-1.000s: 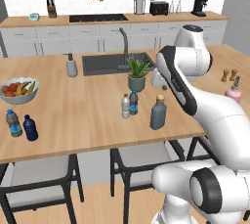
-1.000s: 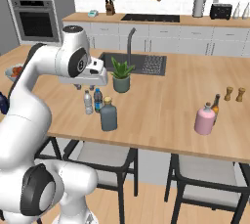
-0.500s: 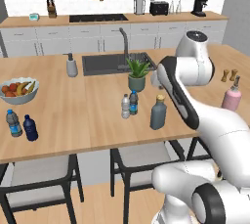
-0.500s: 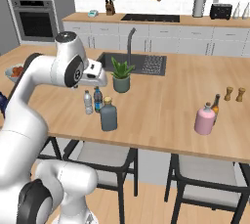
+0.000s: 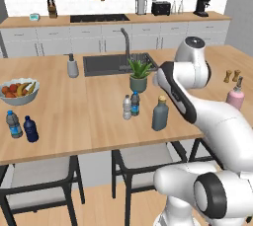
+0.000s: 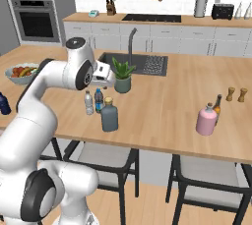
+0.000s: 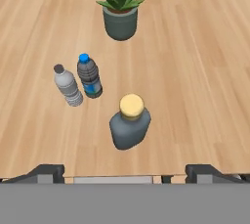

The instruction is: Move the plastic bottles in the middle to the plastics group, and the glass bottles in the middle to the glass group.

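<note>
The wooden island counter (image 5: 94, 121) carries a sink (image 5: 106, 64), a potted plant (image 5: 139, 76), a soap dispenser (image 5: 72, 66) and a fruit bowl (image 5: 19, 92). Mid-counter stand a clear-whitish bottle (image 7: 67, 86), a blue-labelled bottle (image 7: 90, 77) just beside it, and a slate-grey bottle (image 7: 129, 122) nearby. A pink bottle (image 6: 206, 119) and two brown shakers (image 6: 236, 94) stand toward one end; a navy bottle (image 5: 30, 129) and a labelled one (image 5: 14, 124) stand at the other

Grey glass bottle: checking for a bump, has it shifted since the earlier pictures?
No. The grey glass bottle still stands just right of the two water bottles.
</note>
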### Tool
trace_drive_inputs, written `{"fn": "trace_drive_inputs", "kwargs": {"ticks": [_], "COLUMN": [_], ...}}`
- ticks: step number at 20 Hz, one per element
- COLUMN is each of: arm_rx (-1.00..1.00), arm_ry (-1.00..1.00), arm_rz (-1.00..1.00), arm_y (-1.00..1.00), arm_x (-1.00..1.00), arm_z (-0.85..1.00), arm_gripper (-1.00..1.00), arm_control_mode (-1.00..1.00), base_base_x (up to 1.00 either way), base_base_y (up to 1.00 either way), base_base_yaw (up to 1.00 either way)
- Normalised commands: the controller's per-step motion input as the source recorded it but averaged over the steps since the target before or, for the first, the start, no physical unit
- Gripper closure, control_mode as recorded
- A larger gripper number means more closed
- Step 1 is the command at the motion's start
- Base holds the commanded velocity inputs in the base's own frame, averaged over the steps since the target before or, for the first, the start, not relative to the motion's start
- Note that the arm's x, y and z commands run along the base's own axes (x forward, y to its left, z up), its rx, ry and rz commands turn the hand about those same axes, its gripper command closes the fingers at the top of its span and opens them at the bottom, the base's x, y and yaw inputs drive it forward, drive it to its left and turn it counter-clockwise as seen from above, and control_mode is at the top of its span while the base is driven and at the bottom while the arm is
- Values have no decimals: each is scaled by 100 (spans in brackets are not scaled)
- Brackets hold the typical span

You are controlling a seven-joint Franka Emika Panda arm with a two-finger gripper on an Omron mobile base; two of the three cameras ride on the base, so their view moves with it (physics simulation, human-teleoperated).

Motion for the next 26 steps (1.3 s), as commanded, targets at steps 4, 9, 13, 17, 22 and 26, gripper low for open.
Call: {"fn": "trace_drive_inputs", "kwargs": {"ticks": [4,9,13,17,22,26], "arm_rx": [0,0,0,0,0,0], "arm_ry": [0,1,8,12,4,0], "arm_rz": [0,0,0,0,0,0], "arm_y": [0,-12,-22,-3,0,0], "arm_x": [28,6,18,29,44,33], "arm_z": [-42,-28,-17,-26,-25,-22], "arm_gripper": [-100,-100,-100,-100,-100,-100], "arm_control_mode": [-100,-100,-100,-100,-100,-100], "base_base_x": [0,0,0,0,0,0], "base_base_y": [0,0,0,0,0,0], "base_base_yaw": [0,0,0,0,0,0]}}
